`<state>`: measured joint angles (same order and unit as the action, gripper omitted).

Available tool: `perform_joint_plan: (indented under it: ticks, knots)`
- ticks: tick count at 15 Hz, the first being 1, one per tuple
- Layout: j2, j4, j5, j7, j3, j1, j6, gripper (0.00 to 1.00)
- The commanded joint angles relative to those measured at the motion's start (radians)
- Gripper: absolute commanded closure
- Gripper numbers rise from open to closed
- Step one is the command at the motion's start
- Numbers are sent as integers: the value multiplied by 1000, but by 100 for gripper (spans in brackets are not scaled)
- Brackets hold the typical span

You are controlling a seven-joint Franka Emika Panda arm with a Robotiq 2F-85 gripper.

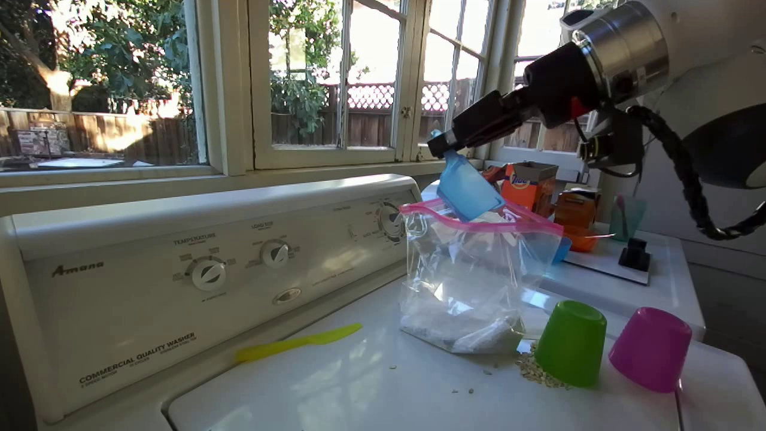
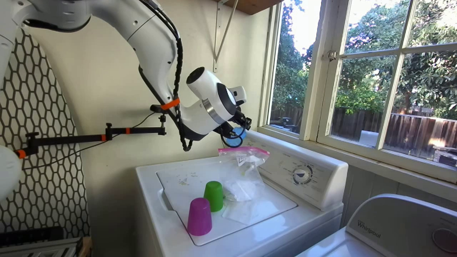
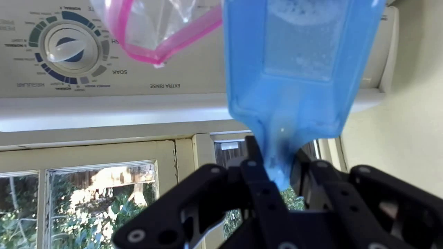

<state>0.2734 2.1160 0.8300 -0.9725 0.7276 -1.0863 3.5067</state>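
My gripper [image 3: 277, 155] is shut on the narrow handle of a translucent blue scoop [image 3: 297, 103]. In an exterior view the scoop [image 1: 470, 188] hangs tilted down from the fingertips, its lower end overlapping the mouth of a clear plastic bag [image 1: 461, 287]. Whether it touches the bag I cannot tell. Whitish patches show on or through the scoop's bottom in the wrist view. The bag stands upright with a pink zip rim [image 2: 246, 150] and white powder [image 1: 461, 332] in its base. Only a corner of the pink rim [image 3: 155, 55] shows in the wrist view.
On the washer lid, near the bag, a green cup [image 1: 571, 344] and a magenta cup [image 1: 652, 350] stand upside down. Grains [image 1: 538, 371] lie by the green one. A yellow knife [image 1: 299, 342] rests near the control panel [image 1: 323, 239]. Behind are boxes [image 1: 529, 185] and an orange bowl [image 1: 580, 239].
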Motion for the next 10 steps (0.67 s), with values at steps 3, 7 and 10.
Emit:
perform_joint_plan:
  ticks: [3, 7, 10]
  knots:
    - [-103, 135, -24, 50, -200, 152, 81, 94]
    - [-139, 200, 106, 56, -222, 139, 28, 94]
    - [-151, 225, 161, 32, -233, 143, 28, 94]
